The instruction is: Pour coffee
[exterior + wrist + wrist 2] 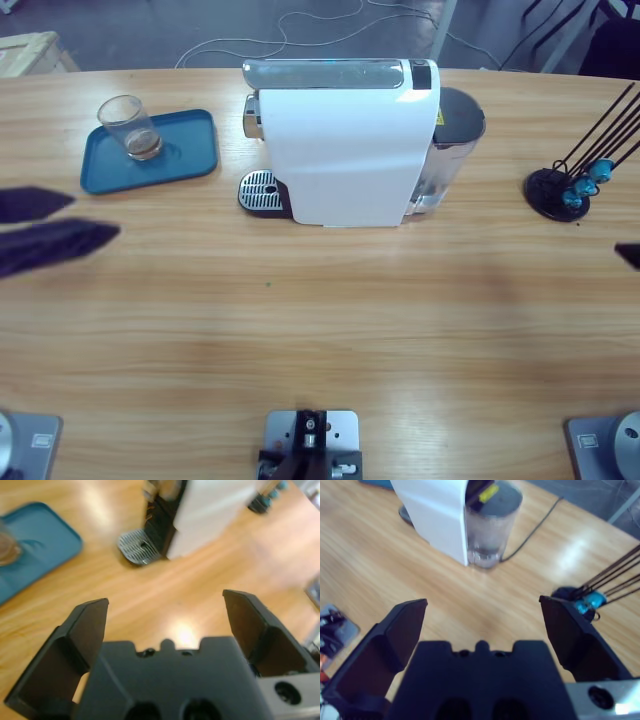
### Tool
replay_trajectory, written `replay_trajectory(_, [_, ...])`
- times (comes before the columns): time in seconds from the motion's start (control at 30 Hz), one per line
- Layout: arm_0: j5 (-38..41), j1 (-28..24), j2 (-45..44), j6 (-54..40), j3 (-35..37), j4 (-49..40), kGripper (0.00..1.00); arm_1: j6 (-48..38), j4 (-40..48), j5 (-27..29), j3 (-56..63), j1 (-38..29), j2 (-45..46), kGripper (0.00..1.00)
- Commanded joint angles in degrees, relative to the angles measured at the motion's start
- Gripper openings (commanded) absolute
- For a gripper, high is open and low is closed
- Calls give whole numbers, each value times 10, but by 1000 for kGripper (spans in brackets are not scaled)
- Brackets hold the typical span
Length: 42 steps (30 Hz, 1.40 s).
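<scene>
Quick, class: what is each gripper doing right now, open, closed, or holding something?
Left gripper: fingers open, holding nothing, above the bare wooden table.
Right gripper: fingers open, holding nothing.

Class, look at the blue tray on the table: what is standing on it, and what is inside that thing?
On the blue tray stands a clear glass tumbler, upright, holding a shallow layer of brownish coffee. The tray surface directly under the glass is covered.
</scene>
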State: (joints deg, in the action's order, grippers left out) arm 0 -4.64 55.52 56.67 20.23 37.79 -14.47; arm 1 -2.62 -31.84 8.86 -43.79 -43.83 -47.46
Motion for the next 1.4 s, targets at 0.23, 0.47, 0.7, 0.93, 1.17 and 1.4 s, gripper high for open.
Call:
replay_trajectory(0.23, [7,28,-178,-106,-41,-100,987,-12,-90,6,-30,-4,-7,1000])
replay_trajectory(0.47, [5,18,-209,-126,-28,-134,990,-12,-103,12,-45,-4,-70,1000])
replay_trajectory(0.7, [-8,18,-204,-127,-6,-172,996,-31,-122,13,-41,-4,-32,1000])
replay_trajectory(0.93, [-13,14,-190,-127,-4,-171,996,-37,-122,15,-42,-4,-35,1000])
replay_trajectory(1.17, [-12,14,-173,-127,1,-171,1000,-39,-115,14,-36,-4,-12,1000])
replay_trajectory(1.4, [-13,14,-163,-127,4,-172,1000,-41,-100,19,-13,-4,73,1000])
